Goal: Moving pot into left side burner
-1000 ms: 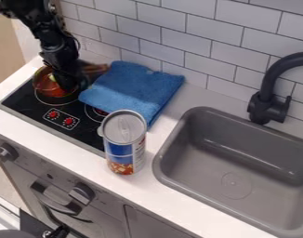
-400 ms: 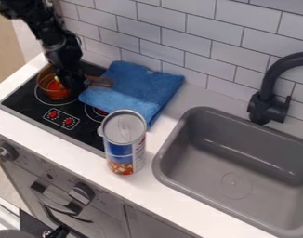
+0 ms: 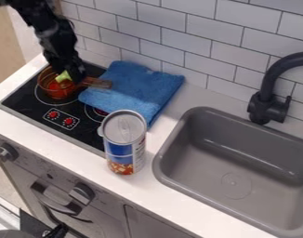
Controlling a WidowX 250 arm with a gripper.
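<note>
Camera view: translucent amber pot (image 3: 55, 93), brown handle (image 3: 99, 83); I cannot tell if gripper (image 3: 75, 78) grips.

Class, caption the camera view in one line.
A copper-coloured pot sits on the stove's left burner, its handle reaching the blue towel.

white counter (image 3: 155, 197): black stovetop (image 3: 88, 135), blue towel (image 3: 132, 88) partly over it, can (image 3: 125, 139), inset grey sink (image 3: 266, 148)
</note>
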